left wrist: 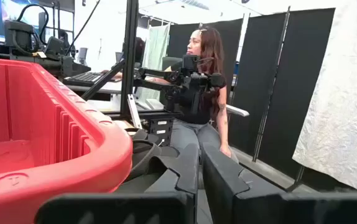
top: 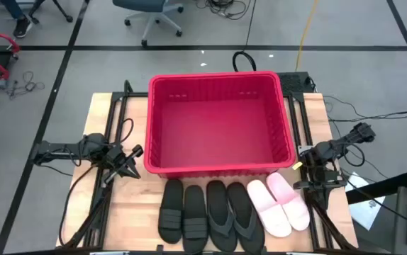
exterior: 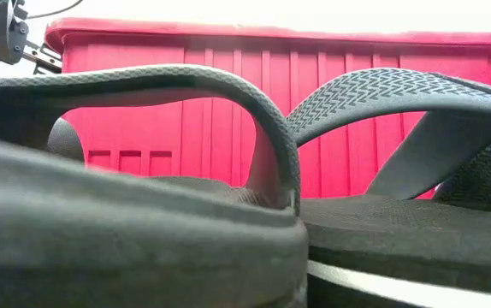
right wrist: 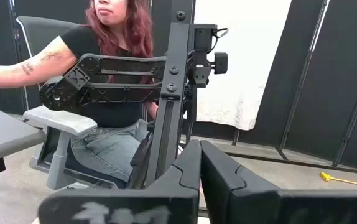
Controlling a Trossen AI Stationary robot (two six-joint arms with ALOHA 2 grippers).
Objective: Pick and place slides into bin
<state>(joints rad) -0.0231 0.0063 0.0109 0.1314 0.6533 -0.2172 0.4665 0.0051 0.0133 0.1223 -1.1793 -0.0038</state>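
Observation:
The red bin [top: 218, 124] stands on the middle of the table, and nothing shows inside it. It also shows in the low view [exterior: 314, 103] and the left wrist view [left wrist: 41, 143]. Six slides lie soles down in a row along the near edge. From left to right they are two black wide-strap slides [top: 182, 211], two black flip-flops [top: 230, 212] and two pale pink slides [top: 280, 204]. The flip-flops fill the front of the low view [exterior: 228, 171]. My left gripper [top: 129, 166] is shut and empty beside the bin's near left corner [left wrist: 200, 180]. My right gripper [top: 310, 173] is shut and empty beside the bin's near right corner [right wrist: 200, 168].
The bin takes up most of the table's far half. Bare wood shows to the left of the black slides [top: 129, 212] and between the row and the bin. A seated person [left wrist: 200, 81] and another dark arm [right wrist: 116, 81] show beyond the table.

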